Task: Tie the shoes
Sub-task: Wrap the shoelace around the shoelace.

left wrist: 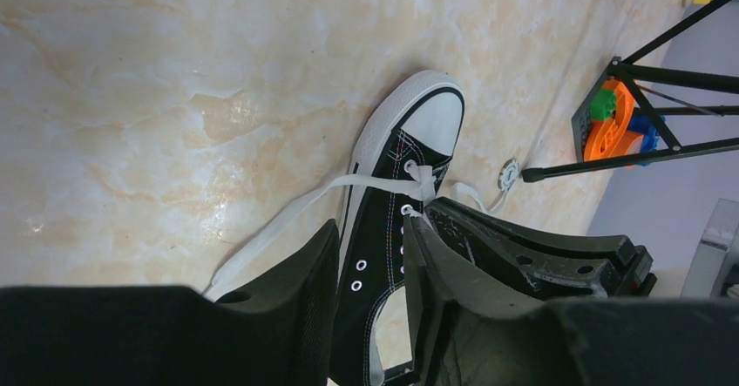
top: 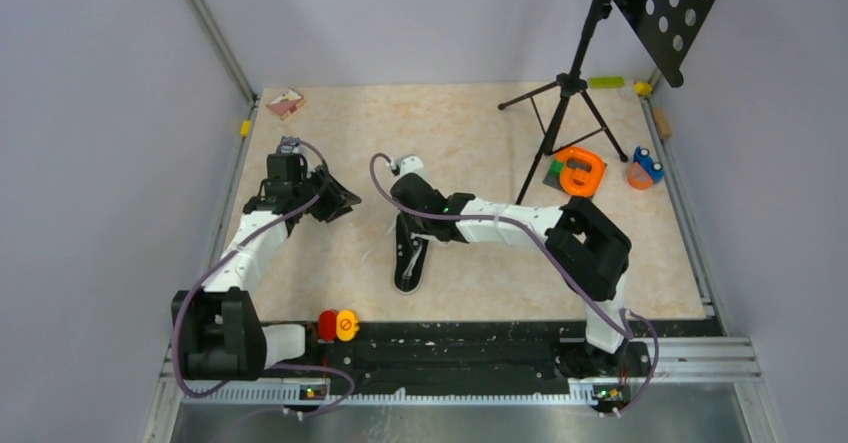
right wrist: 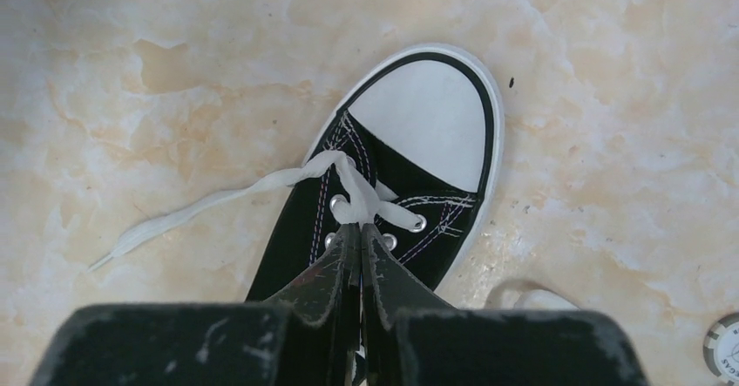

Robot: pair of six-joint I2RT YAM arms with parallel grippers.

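Observation:
The shoe (top: 410, 258) is a black canvas sneaker with a white toe cap (right wrist: 427, 120), lying on the marbled tabletop. My right gripper (top: 407, 227) hangs over its laced part, and the fingertips (right wrist: 360, 227) are pressed together just below the crossing of the white laces (right wrist: 353, 196). Whether a lace is pinched there is hidden. One lace end (right wrist: 192, 205) trails off to the left over the table. My left gripper (top: 338, 203) stands apart to the left of the shoe, its fingers (left wrist: 370, 225) parted with nothing between them; the shoe's side (left wrist: 379, 247) shows through the gap.
A black tripod (top: 565, 113) with a perforated plate stands at the back right, next to an orange object (top: 580, 171) and a blue one (top: 645, 168). A small pink item (top: 285, 103) lies at the back left. Red and yellow buttons (top: 338, 325) sit on the front rail.

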